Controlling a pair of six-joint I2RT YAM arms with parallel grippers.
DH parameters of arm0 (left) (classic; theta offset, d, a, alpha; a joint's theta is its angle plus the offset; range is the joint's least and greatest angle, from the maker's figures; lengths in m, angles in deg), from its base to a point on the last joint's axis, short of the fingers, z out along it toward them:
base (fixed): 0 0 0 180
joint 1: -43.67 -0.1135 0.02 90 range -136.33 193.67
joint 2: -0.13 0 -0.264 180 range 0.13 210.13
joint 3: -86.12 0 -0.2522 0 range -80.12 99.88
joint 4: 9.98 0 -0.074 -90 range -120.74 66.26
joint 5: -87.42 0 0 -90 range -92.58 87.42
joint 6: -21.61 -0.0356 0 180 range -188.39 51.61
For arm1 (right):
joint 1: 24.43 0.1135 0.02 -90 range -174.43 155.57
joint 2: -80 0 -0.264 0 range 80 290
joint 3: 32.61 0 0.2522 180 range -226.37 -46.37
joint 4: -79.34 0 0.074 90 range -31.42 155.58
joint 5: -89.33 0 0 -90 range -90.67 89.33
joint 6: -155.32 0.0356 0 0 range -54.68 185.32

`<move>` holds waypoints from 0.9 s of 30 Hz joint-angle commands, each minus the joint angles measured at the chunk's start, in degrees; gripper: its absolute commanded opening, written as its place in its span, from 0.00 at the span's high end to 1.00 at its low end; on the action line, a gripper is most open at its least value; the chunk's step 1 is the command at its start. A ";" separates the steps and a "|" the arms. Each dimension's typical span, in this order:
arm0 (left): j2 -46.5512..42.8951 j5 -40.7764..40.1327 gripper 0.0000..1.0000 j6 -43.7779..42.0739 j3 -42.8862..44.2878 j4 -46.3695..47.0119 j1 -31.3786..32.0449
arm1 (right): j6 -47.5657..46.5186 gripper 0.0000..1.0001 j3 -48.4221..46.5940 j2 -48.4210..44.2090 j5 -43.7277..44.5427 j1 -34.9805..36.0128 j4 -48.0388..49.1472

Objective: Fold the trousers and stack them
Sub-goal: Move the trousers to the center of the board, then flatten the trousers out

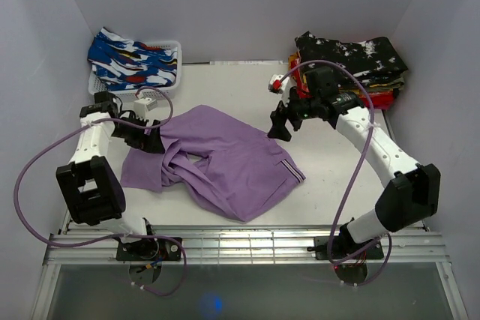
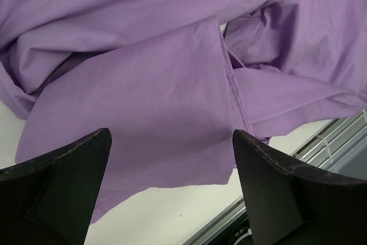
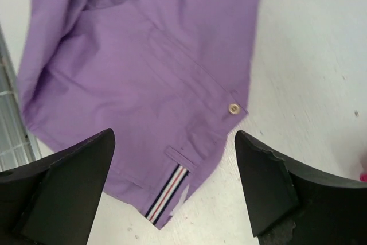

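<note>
Purple trousers (image 1: pixel 225 166) lie crumpled (soft, limp cloth); my left end effector (image 2: pixel 171 136) and right end effector (image 3: pixel 175 134) hover wide open, empty. The waistband (image 1: pixel 289 164) looks my best hold.

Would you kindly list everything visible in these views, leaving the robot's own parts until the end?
purple trousers: one, purple, crumpled at the table's middle
basket: one, white, far left corner
patterned garments: a pile, blue with white and red, in the basket
folded stack: one, black-and-white on top, red and yellow beneath, far right corner
table: one, white, beneath everything
cables: two, purple, looping along the arms
left gripper: one, black, open, over the trousers' left edge
right gripper: one, black, open, over the trousers' right side
</note>
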 commanded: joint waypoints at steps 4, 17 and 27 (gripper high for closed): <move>5.57 -3.75 0.02 4.15 5.62 5.35 1.40 | 15.80 0.17 -3.34 11.80 7.19 -4.15 9.30; 12.43 -2.16 0.02 10.39 19.17 5.27 5.27 | 20.21 0.08 -30.49 44.43 -0.24 -3.98 8.63; 14.10 -0.32 0.02 12.67 22.68 5.80 5.35 | 15.20 0.33 -24.09 44.44 -7.21 -1.86 3.33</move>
